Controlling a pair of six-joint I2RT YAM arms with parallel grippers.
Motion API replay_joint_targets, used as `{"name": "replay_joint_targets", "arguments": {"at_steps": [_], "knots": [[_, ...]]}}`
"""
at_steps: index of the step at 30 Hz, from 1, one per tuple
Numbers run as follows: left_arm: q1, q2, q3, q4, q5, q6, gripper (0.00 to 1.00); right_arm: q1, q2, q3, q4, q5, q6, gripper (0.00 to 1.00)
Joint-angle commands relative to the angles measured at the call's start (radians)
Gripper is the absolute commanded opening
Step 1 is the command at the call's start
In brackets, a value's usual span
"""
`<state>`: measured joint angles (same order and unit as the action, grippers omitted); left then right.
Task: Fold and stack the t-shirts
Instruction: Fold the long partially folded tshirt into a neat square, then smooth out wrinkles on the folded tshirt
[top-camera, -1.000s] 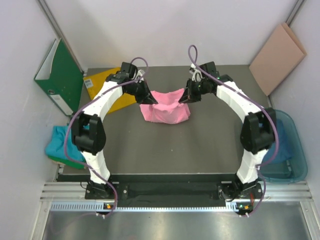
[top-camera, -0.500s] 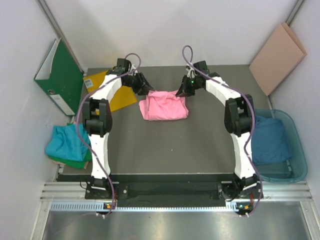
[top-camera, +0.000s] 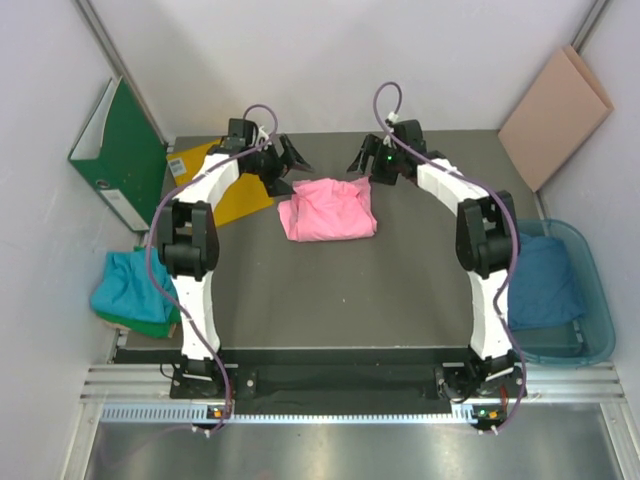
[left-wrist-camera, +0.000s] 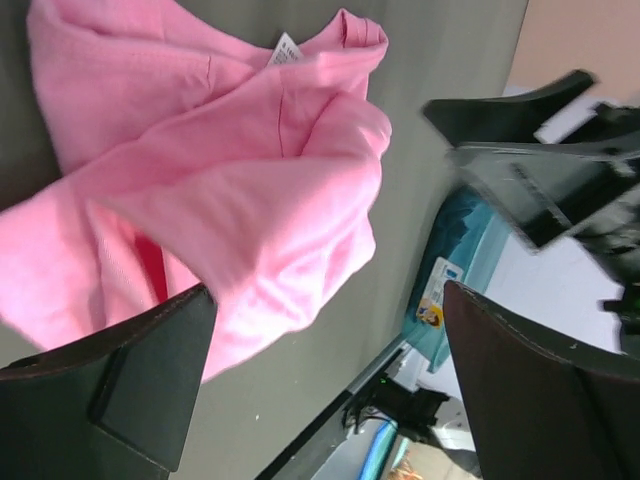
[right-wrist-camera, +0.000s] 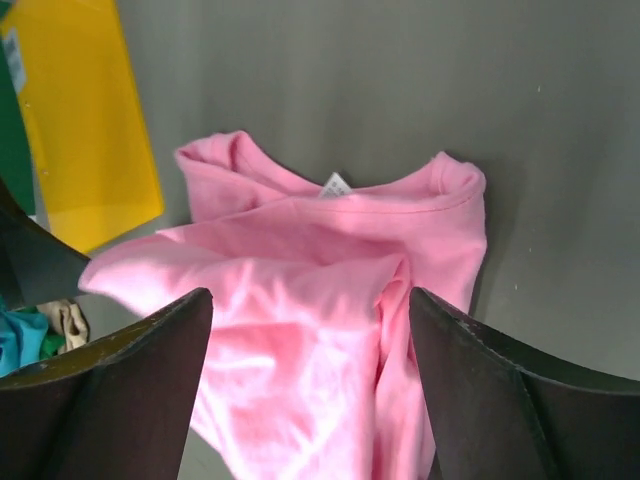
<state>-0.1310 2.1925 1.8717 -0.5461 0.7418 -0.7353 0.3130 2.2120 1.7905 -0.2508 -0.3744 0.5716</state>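
My left gripper (top-camera: 288, 166) is wide open and empty, at the pink t-shirt's (top-camera: 328, 208) 10 o'clock. The right gripper (top-camera: 362, 163) is open and empty at its 1 o'clock. The shirt lies loosely folded and rumpled, neck tag up. At the table's 3 o'clock, a blue bin (top-camera: 604, 312) holds a dark blue t-shirt (top-camera: 546, 285).

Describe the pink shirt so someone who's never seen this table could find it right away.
On the dark table, look to the far middle, just nearer than the open left gripper and right gripper. The pink t-shirt lies there roughly folded, the only pink thing; the yellow sheet to its left is flat.
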Motion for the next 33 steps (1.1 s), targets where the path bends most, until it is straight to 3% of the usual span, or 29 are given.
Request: {"name": "replay_joint_targets", "arguments": {"at_steps": [1, 6, 10, 12, 14, 19, 23, 27, 33], "knots": [[0.007, -0.18, -0.054, -0.009, -0.093, 0.092, 0.99, -0.002, -0.193, -0.003, 0.064, 0.029, -0.052, 0.79], [0.007, -0.247, -0.075, -0.055, -0.186, 0.132, 0.99, 0.006, -0.16, 0.041, -0.039, 0.005, -0.085, 0.78], [0.005, -0.255, -0.094, -0.013, -0.113, 0.125, 0.99, 0.011, -0.126, 0.044, -0.005, -0.091, -0.088, 0.72], [0.002, -0.228, -0.106, 0.012, -0.069, 0.088, 0.99, 0.017, -0.081, 0.079, 0.016, -0.151, -0.066, 0.4], [-0.009, -0.189, -0.112, 0.017, -0.047, 0.068, 0.99, 0.024, -0.008, 0.122, 0.016, -0.236, -0.017, 0.0], [-0.019, -0.128, -0.118, 0.031, -0.022, 0.019, 0.99, 0.049, 0.097, 0.23, 0.047, -0.464, 0.092, 0.0], [-0.032, -0.035, -0.069, 0.02, 0.004, 0.011, 0.99, 0.064, 0.052, 0.143, 0.114, -0.52, 0.143, 0.0], [-0.035, 0.025, -0.052, 0.139, 0.002, -0.045, 0.99, 0.067, 0.044, 0.093, 0.17, -0.544, 0.171, 0.0], [-0.039, 0.162, 0.018, 0.313, 0.008, -0.188, 0.99, 0.063, 0.169, 0.185, 0.076, -0.546, 0.154, 0.0]]}}
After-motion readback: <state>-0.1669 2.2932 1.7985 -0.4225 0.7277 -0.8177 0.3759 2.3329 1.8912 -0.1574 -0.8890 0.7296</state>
